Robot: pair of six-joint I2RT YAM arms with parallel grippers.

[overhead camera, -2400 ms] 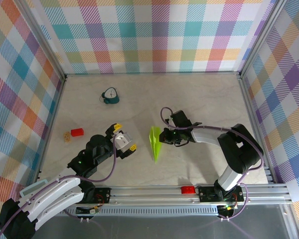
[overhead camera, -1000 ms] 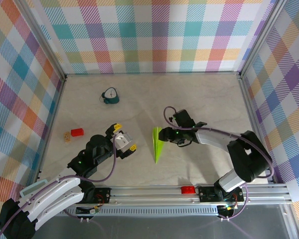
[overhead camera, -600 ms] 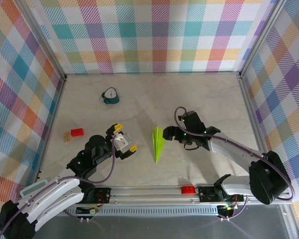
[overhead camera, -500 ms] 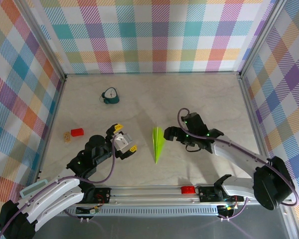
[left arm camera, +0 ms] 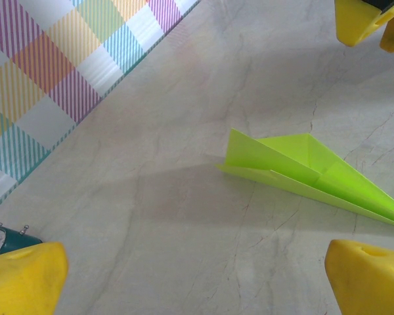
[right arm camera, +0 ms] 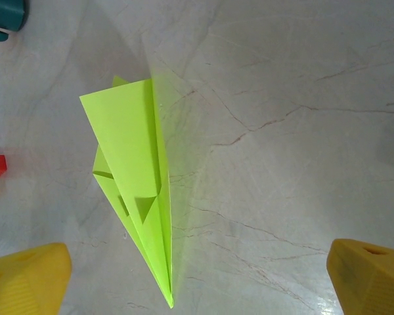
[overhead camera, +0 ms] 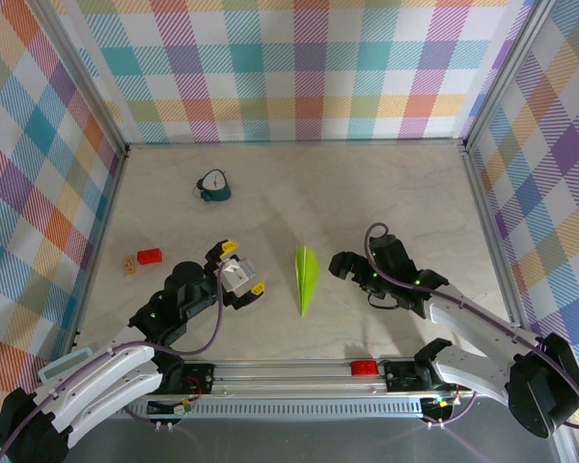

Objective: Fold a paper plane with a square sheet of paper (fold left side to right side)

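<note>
The square sheet of paper is folded into a slim lime-green paper plane (overhead camera: 305, 278) that lies free on the table, nose toward the near edge. My left gripper (overhead camera: 243, 268) stands open a short way to its left, with nothing between its yellow fingertips (left arm camera: 23, 275). In the left wrist view the paper plane (left arm camera: 315, 174) lies ahead and to the right. My right gripper (overhead camera: 345, 272) is open just right of the plane and apart from it. In the right wrist view the paper plane (right arm camera: 134, 184) sits left of centre, between the yellow fingertips (right arm camera: 371, 275), untouched.
A small teal clock (overhead camera: 213, 186) stands at the back left. A red block (overhead camera: 150, 256) and a small wooden piece (overhead camera: 129, 263) lie at the left. Plaid walls close three sides, and a metal rail (overhead camera: 299, 371) runs along the near edge.
My right gripper has opened, let go of the paper plane and drawn back to the right and up. The plane stays on the table. The left arm has not moved.
</note>
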